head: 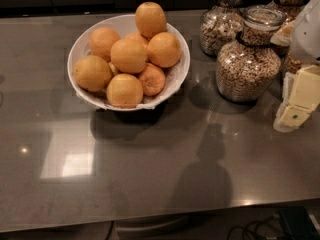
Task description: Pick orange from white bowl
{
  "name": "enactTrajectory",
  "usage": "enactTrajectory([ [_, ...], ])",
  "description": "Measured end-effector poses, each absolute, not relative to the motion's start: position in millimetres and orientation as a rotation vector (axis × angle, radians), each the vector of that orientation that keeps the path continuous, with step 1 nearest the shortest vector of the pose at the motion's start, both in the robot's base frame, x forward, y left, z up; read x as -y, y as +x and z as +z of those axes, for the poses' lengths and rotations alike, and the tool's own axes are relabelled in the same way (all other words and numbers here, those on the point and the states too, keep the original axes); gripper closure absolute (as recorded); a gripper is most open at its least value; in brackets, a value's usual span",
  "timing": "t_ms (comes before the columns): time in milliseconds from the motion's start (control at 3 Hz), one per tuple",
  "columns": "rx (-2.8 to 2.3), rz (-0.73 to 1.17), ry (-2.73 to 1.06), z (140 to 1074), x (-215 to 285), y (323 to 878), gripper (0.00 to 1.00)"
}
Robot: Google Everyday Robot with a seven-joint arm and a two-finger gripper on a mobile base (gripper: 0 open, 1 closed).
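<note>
Countertop (150, 174), orange (128, 55) well left of gripper (296, 104)

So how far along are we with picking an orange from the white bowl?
Nothing is done yet: the oranges are piled in the white bowl. The hand is at the right edge by the cereal jars, apart from the bowl, with no orange in it. Left: reach over, grasp one, lift it out.
</note>
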State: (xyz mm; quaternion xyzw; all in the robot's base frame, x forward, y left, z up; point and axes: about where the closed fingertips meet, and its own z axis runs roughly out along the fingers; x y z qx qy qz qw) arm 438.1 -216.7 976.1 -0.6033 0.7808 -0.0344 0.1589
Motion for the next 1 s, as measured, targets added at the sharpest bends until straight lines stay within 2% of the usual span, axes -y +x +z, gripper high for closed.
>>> enactTrajectory([
  [333, -2.230, -0.102, -1.723, 977, 216, 438, 0.00],
  [1000, -2.085, -0.136, -1.748, 978, 169, 486, 0.00],
])
